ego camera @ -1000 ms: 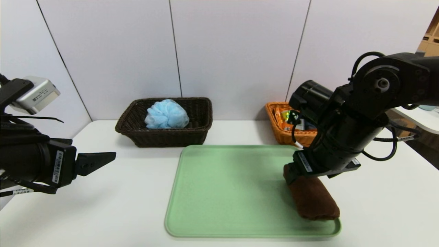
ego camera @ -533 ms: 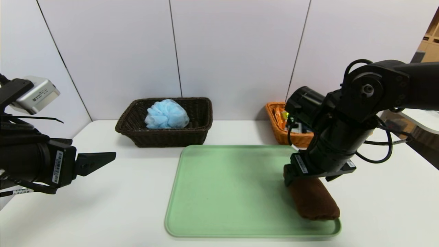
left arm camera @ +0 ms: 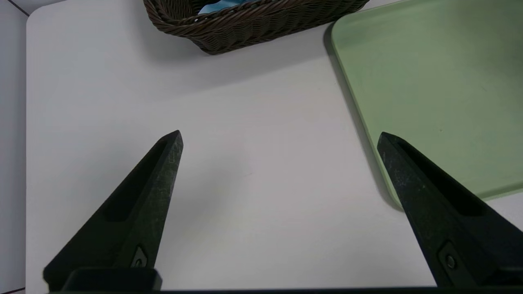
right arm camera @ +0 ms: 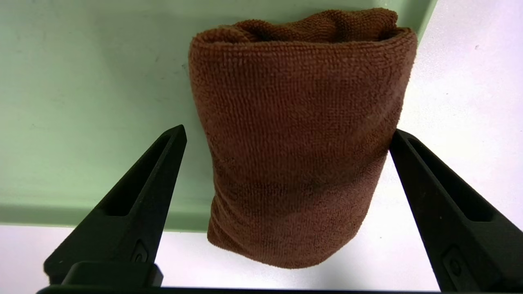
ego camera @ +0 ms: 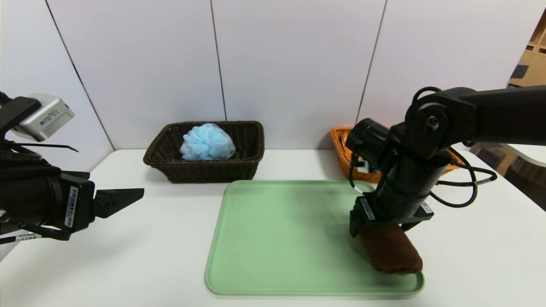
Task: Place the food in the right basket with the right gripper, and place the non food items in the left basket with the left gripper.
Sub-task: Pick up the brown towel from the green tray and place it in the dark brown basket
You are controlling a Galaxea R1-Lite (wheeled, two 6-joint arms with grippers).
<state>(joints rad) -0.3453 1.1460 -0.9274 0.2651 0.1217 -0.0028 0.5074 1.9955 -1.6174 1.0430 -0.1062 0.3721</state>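
Note:
A rolled brown towel [ego camera: 390, 251] lies at the right edge of the green tray [ego camera: 277, 238]. In the right wrist view the towel [right arm camera: 302, 134] has one end past the tray [right arm camera: 81, 81] rim, over the white table. My right gripper [ego camera: 384, 224] hangs just above the towel's far end. It [right arm camera: 288, 130] is open, with one finger on each side of the roll and not pressing it. My left gripper [ego camera: 128, 198] is parked over the table at the left, open [left arm camera: 280, 134] and empty. No food shows on the tray.
The dark brown left basket [ego camera: 204, 170] at the back holds a blue bath sponge [ego camera: 207, 142]. The orange right basket [ego camera: 341, 147] is mostly hidden behind my right arm. The left wrist view shows the brown basket [left arm camera: 245, 24] and the tray's corner [left arm camera: 429, 81].
My right arm has come down a little and its wrist has settled closer over the towel. Both grippers stay open, and the left arm has not moved.

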